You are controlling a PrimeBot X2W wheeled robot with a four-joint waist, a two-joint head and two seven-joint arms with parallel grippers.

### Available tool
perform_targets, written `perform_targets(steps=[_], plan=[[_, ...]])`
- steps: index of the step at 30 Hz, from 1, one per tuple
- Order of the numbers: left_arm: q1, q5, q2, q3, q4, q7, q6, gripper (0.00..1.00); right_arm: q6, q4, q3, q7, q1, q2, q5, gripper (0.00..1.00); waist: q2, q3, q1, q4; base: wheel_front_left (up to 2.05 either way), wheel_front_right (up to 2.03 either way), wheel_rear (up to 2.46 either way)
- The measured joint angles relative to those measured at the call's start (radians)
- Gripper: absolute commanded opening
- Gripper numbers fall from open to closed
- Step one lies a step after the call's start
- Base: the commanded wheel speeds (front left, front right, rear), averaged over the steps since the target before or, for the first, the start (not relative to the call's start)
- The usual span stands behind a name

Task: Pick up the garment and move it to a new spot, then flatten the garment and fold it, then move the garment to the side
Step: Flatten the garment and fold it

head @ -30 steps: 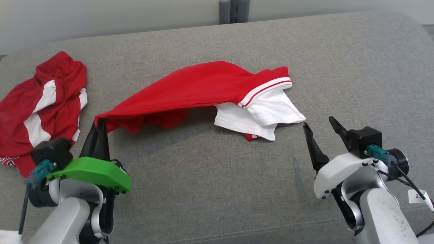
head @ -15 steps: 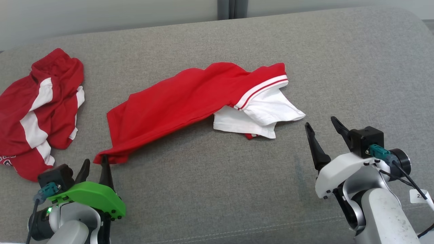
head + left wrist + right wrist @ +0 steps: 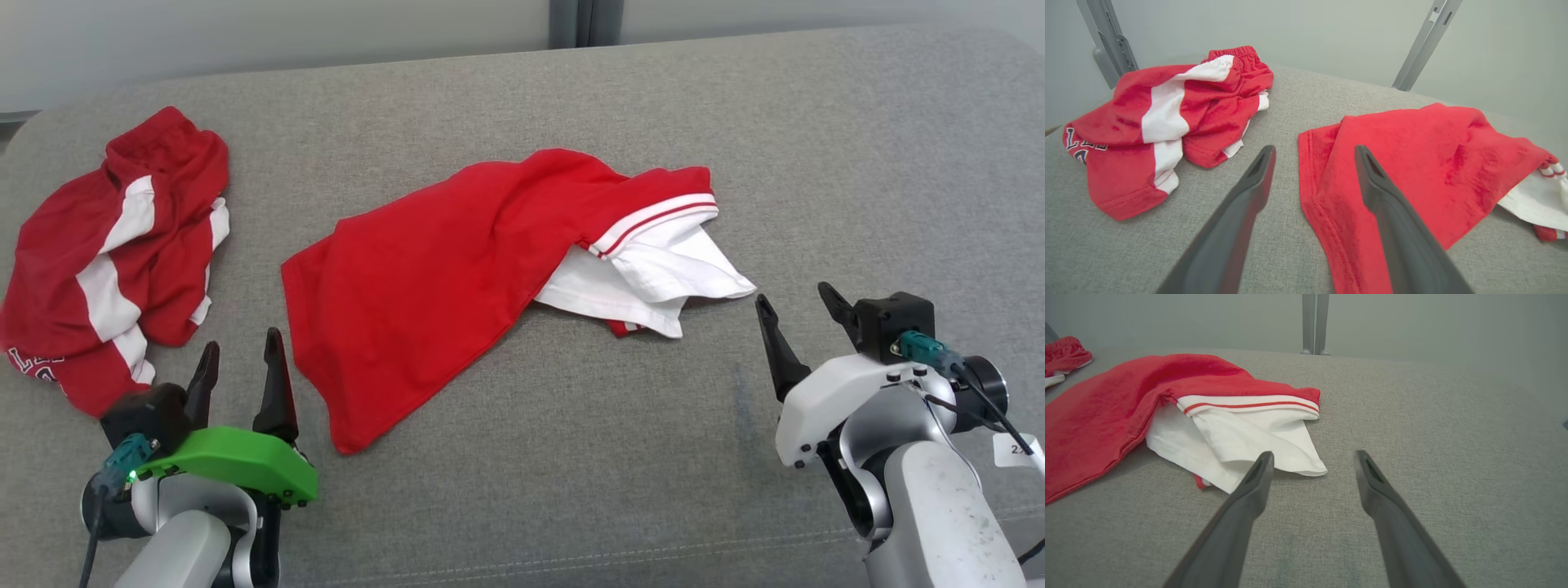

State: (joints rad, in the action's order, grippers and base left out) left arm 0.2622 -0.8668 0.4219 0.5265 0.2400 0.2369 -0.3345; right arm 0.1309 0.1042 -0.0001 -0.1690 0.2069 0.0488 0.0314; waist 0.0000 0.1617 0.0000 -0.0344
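Garment (image 3: 441, 269), red with a white part, lies loose around the middle of the grey surface (image 3: 531, 490). It is held by neither arm.

Nearest, by the near edge, both arms rest low. The left gripper (image 3: 242, 340) sits toward the near left corner. Its fingers stand wide apart with nothing between them, just beside the garment's left hem, and a strip of grey shows between the cloth and the closer finger. The right gripper (image 3: 793, 294) sits toward the near right corner, its fingers likewise spread and empty. Their tips are near the white tip of the cloth but apart from it.

Beyond them, the garment's nearest red corner points at the near edge. From there the red panel runs back and to the right, fairly flat with a few folds. At its right end a red-and-white striped band lies over the crumpled white layers, and a bit of red hem peeks from under them.

Farther off, red and white shorts (image 3: 106, 253) lie bunched by the left edge, well apart from the garment. A grey post (image 3: 584, 12) stands behind the far edge.
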Motion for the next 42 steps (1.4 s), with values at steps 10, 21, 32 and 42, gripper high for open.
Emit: perform_targets(steps=[10,21,32,42], plan=[[-0.072,0.226,-0.138,-0.174,-0.186,0.027,0.029,1.00,0.000,0.109,-0.125,-0.103,0.063,-0.003,0.001,1.00,0.0000,-0.007,0.0000,0.053,0.00,0.00,0.00],[-0.180,0.477,-0.309,-0.308,-0.262,0.027,0.152,1.00,0.000,0.301,-0.232,-0.219,0.251,0.000,-0.024,1.00,0.0000,0.011,0.0000,0.113,0.00,0.00,0.00],[-0.180,0.584,-0.320,-0.294,-0.219,0.027,0.252,1.00,0.000,0.498,-0.287,-0.270,0.362,0.000,-0.107,1.00,0.0000,0.043,0.0000,0.173,0.00,0.00,0.00],[-0.196,0.613,-0.319,-0.310,-0.204,0.027,0.314,1.00,0.000,0.619,-0.320,-0.286,0.403,0.002,-0.123,0.57,0.0000,0.055,0.0000,0.209,0.00,0.00,0.00]])
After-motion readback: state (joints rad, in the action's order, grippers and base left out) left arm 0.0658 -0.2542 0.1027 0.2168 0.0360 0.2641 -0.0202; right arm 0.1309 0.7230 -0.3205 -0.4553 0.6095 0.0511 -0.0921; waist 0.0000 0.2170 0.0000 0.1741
